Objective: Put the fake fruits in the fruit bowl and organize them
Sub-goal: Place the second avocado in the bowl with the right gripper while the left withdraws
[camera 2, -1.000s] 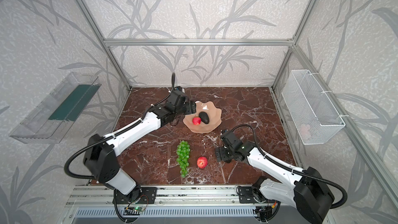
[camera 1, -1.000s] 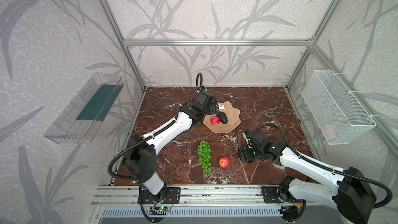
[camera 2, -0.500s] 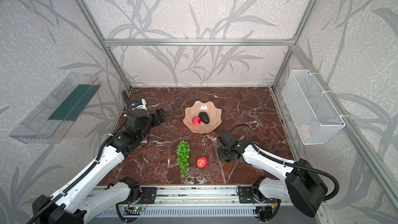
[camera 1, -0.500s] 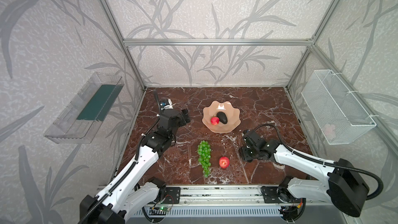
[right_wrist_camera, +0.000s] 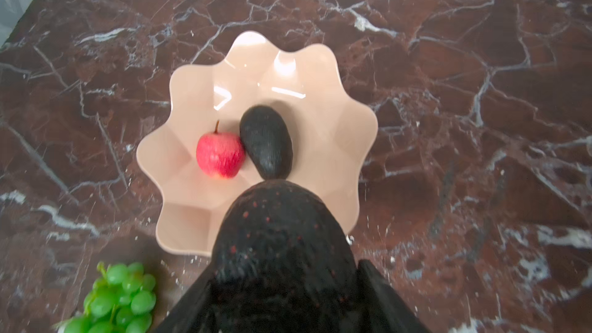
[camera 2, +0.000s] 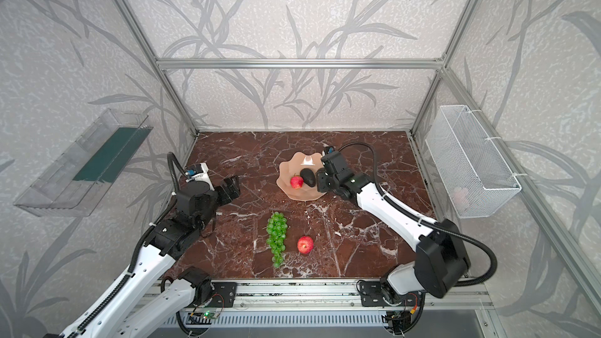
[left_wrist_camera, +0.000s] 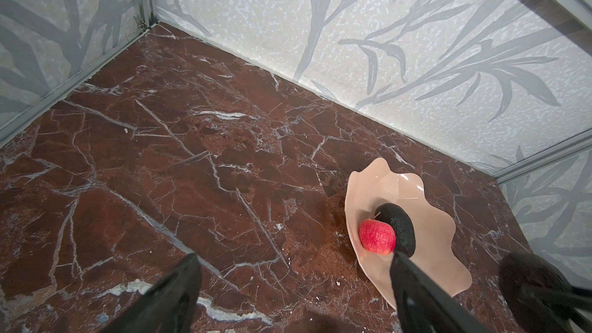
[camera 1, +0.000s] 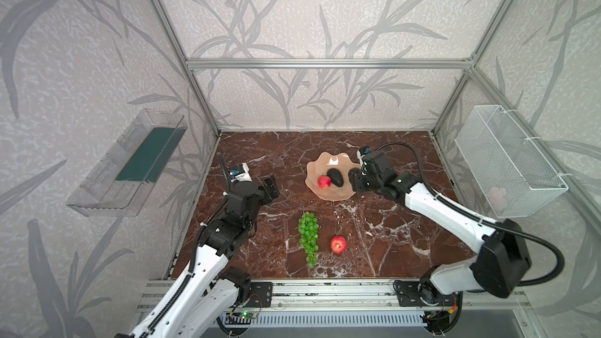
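Right arm is up and across now: a second ago it sat low near the front of the desk, and now I have the right gripper at the right-hand rim of the fruit bowl. Its fingers are clamped on the second avocado, one on each flank, with the dark pebbly skin filling the right wrist view. The fruit hangs over the bowl's near rim (whether it touches the rim, I cannot tell).

Left arm has come away from the bowl meanwhile and is back on the left side of the desk. The left gripper has its jaws wide apart with nothing between them. It points toward the bowl and stands well apart from it. The left wrist view confirms it, showing both black fingers spread with bare marble between.

Inside the bowl, I see the bowl apple and the first avocado touching side by side. The apple is on the left in both top views, with its stem up.

Out on the desk, the grapes lie lengthwise toward the front edge. The loose apple sits just beside them on the right. Both are outside the bowl, well clear of either gripper.
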Robot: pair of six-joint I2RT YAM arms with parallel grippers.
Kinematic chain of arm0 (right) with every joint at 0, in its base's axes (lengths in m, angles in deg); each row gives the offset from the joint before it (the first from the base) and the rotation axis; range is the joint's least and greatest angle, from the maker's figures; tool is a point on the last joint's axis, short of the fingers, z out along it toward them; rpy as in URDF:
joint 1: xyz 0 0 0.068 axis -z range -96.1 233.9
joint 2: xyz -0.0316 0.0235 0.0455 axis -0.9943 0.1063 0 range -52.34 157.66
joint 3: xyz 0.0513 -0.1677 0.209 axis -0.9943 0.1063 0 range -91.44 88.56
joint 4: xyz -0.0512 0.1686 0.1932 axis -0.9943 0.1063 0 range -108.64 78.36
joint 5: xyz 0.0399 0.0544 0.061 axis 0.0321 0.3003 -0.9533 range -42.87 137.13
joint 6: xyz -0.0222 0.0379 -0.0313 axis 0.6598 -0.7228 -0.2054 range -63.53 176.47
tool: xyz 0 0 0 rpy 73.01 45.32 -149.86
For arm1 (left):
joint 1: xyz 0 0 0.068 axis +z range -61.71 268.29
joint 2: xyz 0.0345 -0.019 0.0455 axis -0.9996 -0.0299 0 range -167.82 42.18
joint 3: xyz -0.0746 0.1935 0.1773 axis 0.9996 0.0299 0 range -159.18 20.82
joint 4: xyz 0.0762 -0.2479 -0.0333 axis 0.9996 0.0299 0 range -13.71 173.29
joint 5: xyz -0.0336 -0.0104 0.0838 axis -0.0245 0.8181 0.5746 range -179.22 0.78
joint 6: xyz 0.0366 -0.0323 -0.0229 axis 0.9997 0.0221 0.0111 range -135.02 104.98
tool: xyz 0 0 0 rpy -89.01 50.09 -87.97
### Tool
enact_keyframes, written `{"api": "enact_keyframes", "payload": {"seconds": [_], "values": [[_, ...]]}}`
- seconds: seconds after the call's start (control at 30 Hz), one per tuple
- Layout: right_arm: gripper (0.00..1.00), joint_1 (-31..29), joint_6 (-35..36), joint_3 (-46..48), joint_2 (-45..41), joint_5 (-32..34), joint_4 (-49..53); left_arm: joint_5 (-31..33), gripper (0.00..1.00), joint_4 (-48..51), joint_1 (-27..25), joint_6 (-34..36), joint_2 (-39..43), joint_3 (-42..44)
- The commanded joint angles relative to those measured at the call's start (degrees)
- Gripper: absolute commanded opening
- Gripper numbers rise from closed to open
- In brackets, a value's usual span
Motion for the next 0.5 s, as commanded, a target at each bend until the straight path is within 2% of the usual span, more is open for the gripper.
{"api": "enact_keyframes", "payload": {"seconds": [0.0, 0.23, 0.47], "values": [[0.49, 1.52, 3.03, -5.19, 7.32, -1.50, -3.32, -0.73, 0.93, 1.82, 0.46, 0.44, 2.06, 0.95], [0.49, 3.85, 2.04, -14.45, 20.63, -2.12, -1.82, -2.74, 0.93, 2.05, 0.45, 3.33, 6.77, 2.39], [0.51, 4.12, 0.06, -14.16, 22.92, -2.03, -3.49, -5.28, 0.93, 1.35, 0.49, 5.16, 9.49, 3.03]]}}
